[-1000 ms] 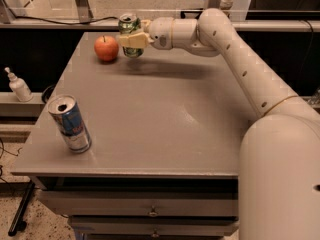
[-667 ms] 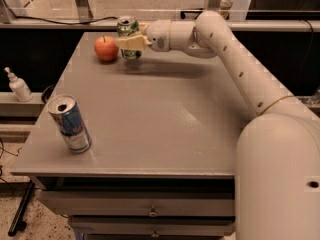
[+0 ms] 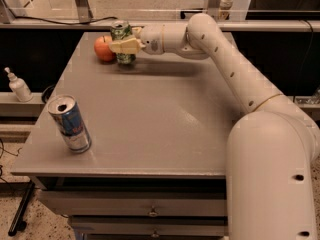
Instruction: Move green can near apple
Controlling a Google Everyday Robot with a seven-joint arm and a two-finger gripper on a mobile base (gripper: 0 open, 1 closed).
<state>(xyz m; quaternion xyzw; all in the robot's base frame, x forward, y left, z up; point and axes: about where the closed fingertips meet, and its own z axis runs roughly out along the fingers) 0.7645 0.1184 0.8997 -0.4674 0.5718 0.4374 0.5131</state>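
Note:
The green can (image 3: 121, 34) stands upright at the far left of the grey table (image 3: 165, 124). It is right beside the orange-red apple (image 3: 103, 48), touching or almost touching the apple's right side. My gripper (image 3: 125, 45) reaches in from the right and is opening around the green can's middle. One pale finger (image 3: 125, 46) crosses the can's front. The can's base is at or just above the tabletop; I cannot tell which.
A blue-and-silver can (image 3: 70, 124) stands upright near the table's front left edge. A white pump bottle (image 3: 18, 85) sits on a ledge left of the table. My arm (image 3: 235, 74) spans the table's right side. Drawers run below the front edge.
My gripper has shifted the green can slightly left, closer to the apple. The apple and the blue-and-silver can have not moved.

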